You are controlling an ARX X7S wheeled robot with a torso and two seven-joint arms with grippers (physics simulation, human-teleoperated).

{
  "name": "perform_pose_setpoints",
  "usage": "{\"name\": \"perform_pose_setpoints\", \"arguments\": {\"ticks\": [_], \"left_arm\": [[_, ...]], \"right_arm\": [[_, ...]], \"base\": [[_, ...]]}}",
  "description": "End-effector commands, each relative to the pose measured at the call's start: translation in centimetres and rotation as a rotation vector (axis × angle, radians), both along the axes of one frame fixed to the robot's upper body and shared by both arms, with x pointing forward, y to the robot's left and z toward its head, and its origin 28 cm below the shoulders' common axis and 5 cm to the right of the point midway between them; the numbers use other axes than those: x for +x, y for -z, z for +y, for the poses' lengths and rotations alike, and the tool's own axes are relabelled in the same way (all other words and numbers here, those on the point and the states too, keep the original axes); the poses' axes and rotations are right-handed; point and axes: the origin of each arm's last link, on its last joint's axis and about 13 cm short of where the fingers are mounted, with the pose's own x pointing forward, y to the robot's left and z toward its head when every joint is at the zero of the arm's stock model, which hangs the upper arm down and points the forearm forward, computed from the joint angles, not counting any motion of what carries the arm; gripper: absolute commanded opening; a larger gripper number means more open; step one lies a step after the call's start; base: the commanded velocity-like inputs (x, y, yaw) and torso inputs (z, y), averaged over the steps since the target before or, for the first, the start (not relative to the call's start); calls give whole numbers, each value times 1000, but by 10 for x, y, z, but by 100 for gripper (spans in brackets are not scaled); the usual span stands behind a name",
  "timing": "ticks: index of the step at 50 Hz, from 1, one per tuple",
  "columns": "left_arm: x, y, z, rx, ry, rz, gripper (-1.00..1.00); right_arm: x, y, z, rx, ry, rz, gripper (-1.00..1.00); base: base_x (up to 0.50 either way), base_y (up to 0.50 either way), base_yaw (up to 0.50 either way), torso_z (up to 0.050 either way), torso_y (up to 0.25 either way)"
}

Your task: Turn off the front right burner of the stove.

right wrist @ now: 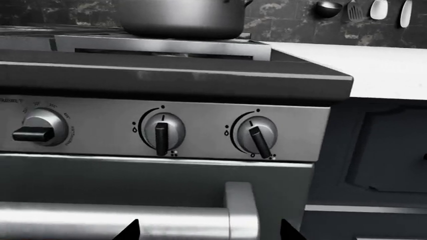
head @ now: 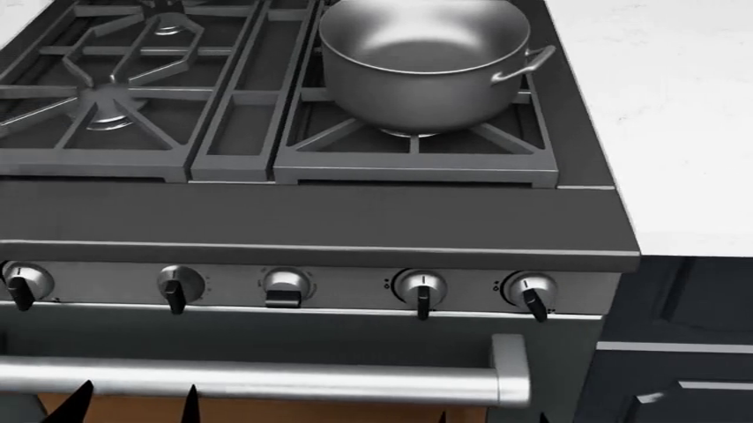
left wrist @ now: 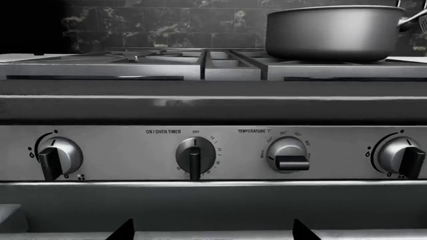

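The stove [head: 353, 220] fills the head view. A steel pot [head: 421, 57] stands on the front right burner [head: 412, 134], which shows only as a sliver under the pot, inside its dark grate. Five silver knobs line the front panel. The rightmost knob [head: 533, 293] also shows in the right wrist view [right wrist: 257, 134], its black pointer tilted off vertical. The knob beside it [right wrist: 162, 131] points straight down. My left gripper [left wrist: 213, 231] is open and empty, facing the timer knob [left wrist: 195, 155]. My right gripper [right wrist: 210, 231] is open and empty, low before the steel bar handle [right wrist: 133, 220].
A white counter [head: 671, 106] lies right of the stove, above a dark navy cabinet [head: 676, 352]. The left grate [head: 106, 88] carries nothing. The bar handle [head: 247, 381] juts out below the knobs. Utensils hang on the back wall [right wrist: 373, 10].
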Motion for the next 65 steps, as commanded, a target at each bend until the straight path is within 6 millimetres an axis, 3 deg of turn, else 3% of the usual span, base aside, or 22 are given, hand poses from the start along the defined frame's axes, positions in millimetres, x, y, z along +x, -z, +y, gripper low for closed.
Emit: {"name": "perform_pose_setpoints", "arguments": {"ticks": [1, 65], "left_arm": [[0, 1, 0, 0, -1, 3, 100], [0, 3, 0, 34, -4, 9, 100]], "right_arm": [[1, 0, -1, 19, 13, -1, 100], [6, -2, 4, 2, -4, 21, 100]], "base": [[0, 0, 0, 0, 0], [0, 0, 0, 0, 0]]}}
